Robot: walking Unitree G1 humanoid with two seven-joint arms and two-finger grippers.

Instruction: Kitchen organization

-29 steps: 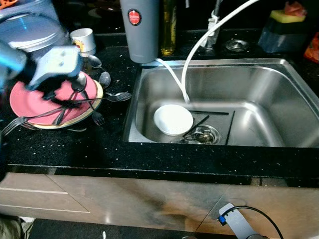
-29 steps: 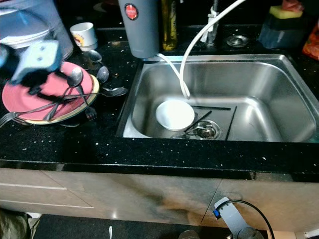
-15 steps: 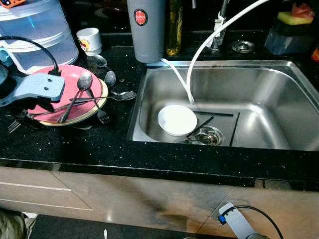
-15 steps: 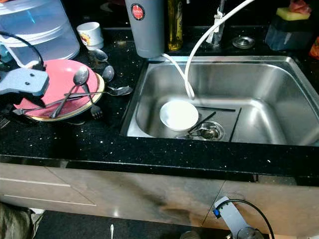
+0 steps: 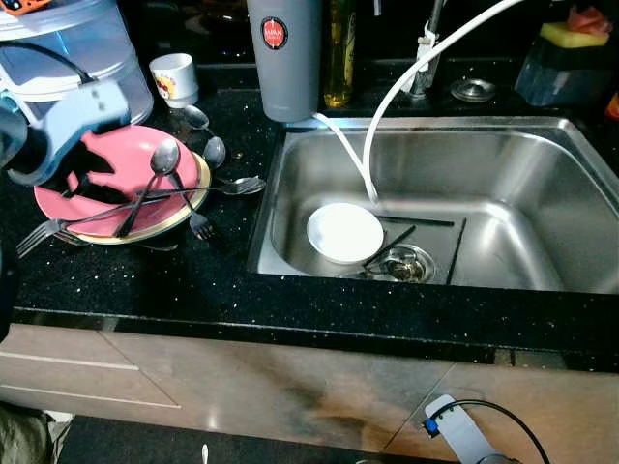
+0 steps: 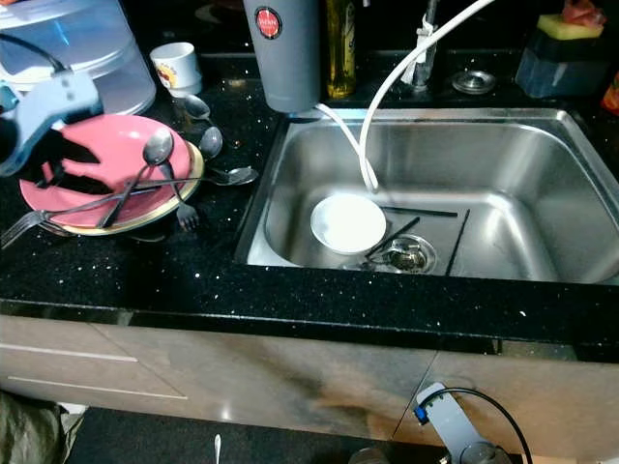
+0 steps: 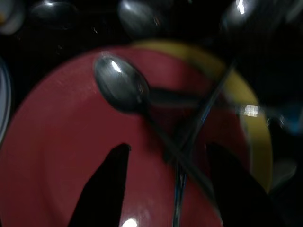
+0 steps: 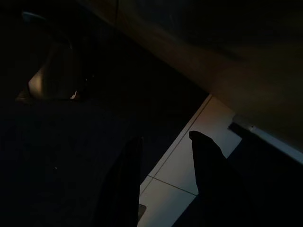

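A spoon and forks crisscross the pink plate beneath left gripper, jaws spread, empty.

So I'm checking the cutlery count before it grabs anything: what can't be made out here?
- Pink plate: its left part is hidden by the left gripper in the eye views.
- Cutlery in the left wrist view: handles blurred, crossing, count unclear.
- Sink drain: items beside the white bowl are too small to identify.
- Right wrist view: too dark.
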